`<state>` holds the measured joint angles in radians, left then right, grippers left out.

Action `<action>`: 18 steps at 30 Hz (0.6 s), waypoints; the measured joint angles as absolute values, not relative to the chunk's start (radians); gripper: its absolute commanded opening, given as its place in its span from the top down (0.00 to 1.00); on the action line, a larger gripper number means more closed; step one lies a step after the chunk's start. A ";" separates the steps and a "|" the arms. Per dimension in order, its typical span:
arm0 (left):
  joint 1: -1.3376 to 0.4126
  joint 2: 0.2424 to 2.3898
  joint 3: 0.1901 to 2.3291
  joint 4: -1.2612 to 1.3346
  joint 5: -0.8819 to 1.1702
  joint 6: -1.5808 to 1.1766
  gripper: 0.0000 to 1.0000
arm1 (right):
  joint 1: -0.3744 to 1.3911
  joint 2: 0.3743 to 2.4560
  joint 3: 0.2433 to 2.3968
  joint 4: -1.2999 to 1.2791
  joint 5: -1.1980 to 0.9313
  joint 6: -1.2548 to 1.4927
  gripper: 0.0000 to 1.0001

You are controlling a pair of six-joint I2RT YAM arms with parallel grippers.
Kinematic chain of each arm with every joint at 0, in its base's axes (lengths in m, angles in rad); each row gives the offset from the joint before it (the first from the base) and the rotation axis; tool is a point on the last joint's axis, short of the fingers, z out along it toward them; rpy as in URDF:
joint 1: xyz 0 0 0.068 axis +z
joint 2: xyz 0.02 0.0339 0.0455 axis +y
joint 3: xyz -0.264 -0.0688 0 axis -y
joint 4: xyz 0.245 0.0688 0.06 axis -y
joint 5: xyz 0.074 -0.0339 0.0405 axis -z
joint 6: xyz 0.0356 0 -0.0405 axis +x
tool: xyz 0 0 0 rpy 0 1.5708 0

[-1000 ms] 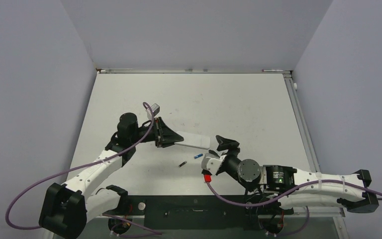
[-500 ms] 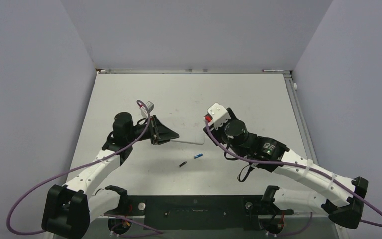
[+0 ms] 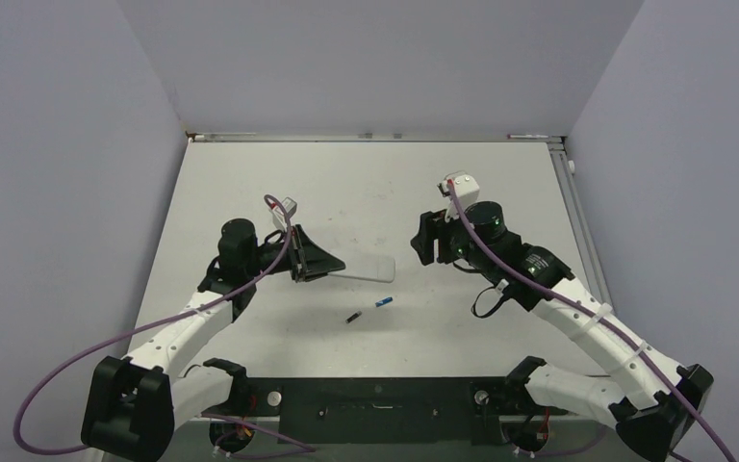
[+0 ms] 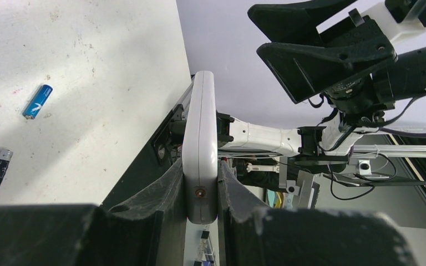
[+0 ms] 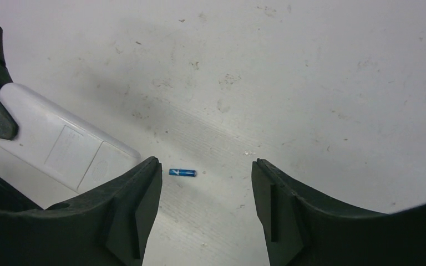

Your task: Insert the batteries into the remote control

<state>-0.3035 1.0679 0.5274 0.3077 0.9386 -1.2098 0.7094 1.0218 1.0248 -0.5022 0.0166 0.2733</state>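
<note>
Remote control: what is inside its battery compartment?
Hidden: the remote control, clamped in the left gripper, shows a shut back. The blue battery and dark battery lie outside on the table.

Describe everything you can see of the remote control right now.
The remote control is a slim white plastic handset with rounded corners. The left tool clamps one end, and the other end juts out free. Its plain back shows in the right wrist view, with panel seams and what looks like a closed cover. Nothing else appears to touch it.
</note>
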 measured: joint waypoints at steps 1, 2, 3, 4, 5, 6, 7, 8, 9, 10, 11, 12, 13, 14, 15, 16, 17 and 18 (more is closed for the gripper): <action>-0.303 1.068 0.526 0.312 0.940 -1.210 1.00 | 0.691 1.021 1.024 -0.502 -0.012 0.294 0.40; -0.303 1.069 0.525 0.317 0.940 -1.211 1.00 | 0.673 1.021 1.024 -0.501 -0.040 0.314 0.40; -0.302 1.070 0.525 0.327 0.940 -1.212 1.00 | 0.656 1.020 1.022 -0.501 -0.068 0.333 0.40; -0.302 1.071 0.522 0.340 0.940 -1.216 1.00 | 0.637 1.019 1.016 -0.495 -0.102 0.356 0.40; -0.301 1.072 0.520 0.351 0.941 -1.219 1.00 | 0.620 1.017 1.010 -0.493 -0.128 0.376 0.40; -0.300 1.074 0.518 0.362 0.941 -1.223 1.00 | 0.604 1.015 1.001 -0.487 -0.154 0.395 0.40; -0.300 1.076 0.515 0.374 0.941 -1.227 1.00 | 0.588 1.012 0.991 -0.481 -0.180 0.414 0.40; -0.299 1.079 0.511 0.389 0.941 -1.235 1.00 | 0.573 1.010 0.979 -0.474 -0.206 0.434 0.40; -0.299 1.080 0.508 0.402 0.941 -1.242 1.00 | 0.556 1.010 0.968 -0.467 -0.234 0.453 0.40; -0.299 1.081 0.505 0.413 0.942 -1.248 1.00 | 0.538 1.010 0.957 -0.460 -0.263 0.471 0.40; -0.299 1.082 0.503 0.423 0.943 -1.254 1.00 | 0.520 1.010 0.943 -0.451 -0.293 0.490 0.40; -0.299 1.083 0.501 0.433 0.944 -1.262 1.00 | 0.498 1.009 0.926 -0.436 -0.330 0.513 0.40; -0.299 1.085 0.500 0.447 0.945 -1.271 1.00 | 0.482 1.008 0.909 -0.419 -0.361 0.532 0.40; -0.299 1.087 0.499 0.461 0.947 -1.277 1.00 | 0.467 1.006 0.889 -0.400 -0.392 0.550 0.40; -0.299 1.090 0.498 0.476 0.947 -1.284 1.00 | 0.454 1.004 0.873 -0.388 -0.422 0.567 0.40; -0.299 1.092 0.496 0.490 0.947 -1.295 1.00 | 0.441 1.003 0.859 -0.376 -0.452 0.583 0.40; -0.299 1.094 0.494 0.502 0.948 -1.302 1.00 | 0.431 1.003 0.845 -0.360 -0.479 0.597 0.40; -0.299 1.096 0.492 0.515 0.948 -1.308 1.00 | 0.421 1.003 0.830 -0.340 -0.512 0.617 0.40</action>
<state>-0.2993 1.0962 0.4919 0.5148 0.9478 -1.3075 0.4206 1.0031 0.8299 -0.3397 -0.5121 0.6167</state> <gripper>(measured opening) 0.167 0.600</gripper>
